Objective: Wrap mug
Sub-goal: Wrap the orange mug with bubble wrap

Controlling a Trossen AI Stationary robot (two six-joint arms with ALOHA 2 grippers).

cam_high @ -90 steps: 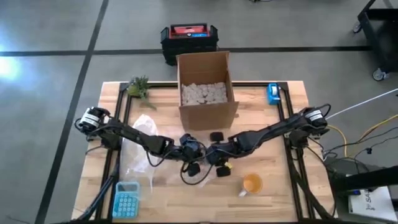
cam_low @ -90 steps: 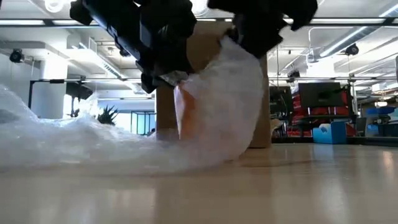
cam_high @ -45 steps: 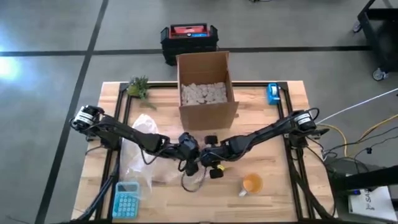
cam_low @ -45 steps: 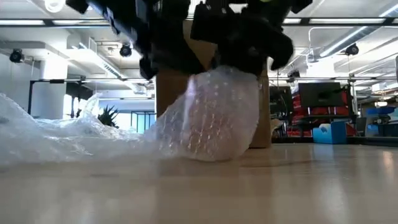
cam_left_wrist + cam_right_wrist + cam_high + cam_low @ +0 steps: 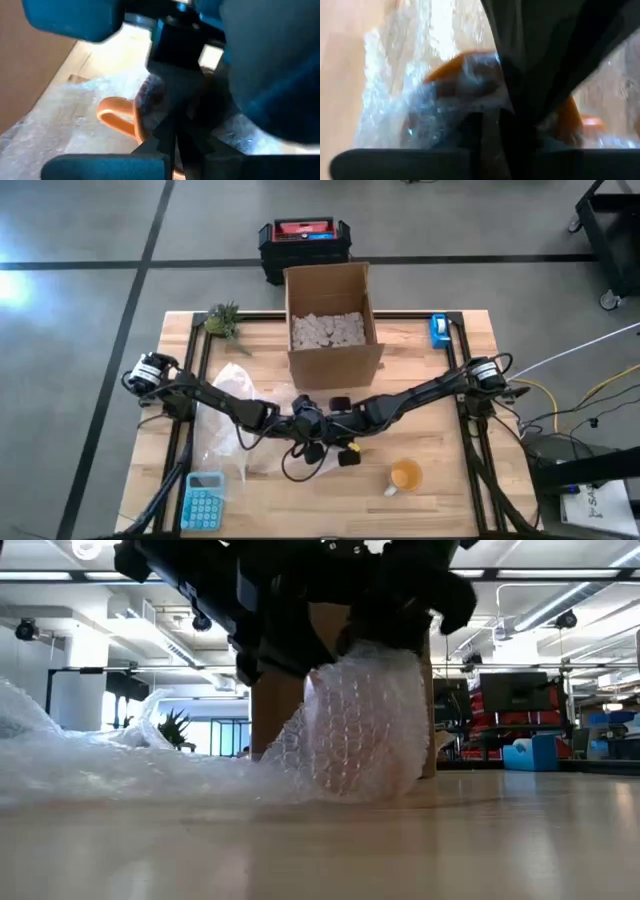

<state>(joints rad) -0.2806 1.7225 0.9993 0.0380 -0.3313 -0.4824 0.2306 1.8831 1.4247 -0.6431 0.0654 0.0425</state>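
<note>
Looks like an open workshop or robotics lab: polished concrete floor [image 5: 80, 240] with taped lines, ceiling strip lights [image 5: 560, 574], wooden desk [image 5: 440, 490], red-and-black toolbox [image 5: 304, 238] behind.

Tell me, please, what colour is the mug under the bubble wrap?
Orange; the mug shows best through the bubble wrap in the right wrist view.

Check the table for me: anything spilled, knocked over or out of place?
Nothing stands out. The second orange mug sits upright near the front edge, the cardboard box is upright, and the bubble wrap bundle stays under both claws.
</note>
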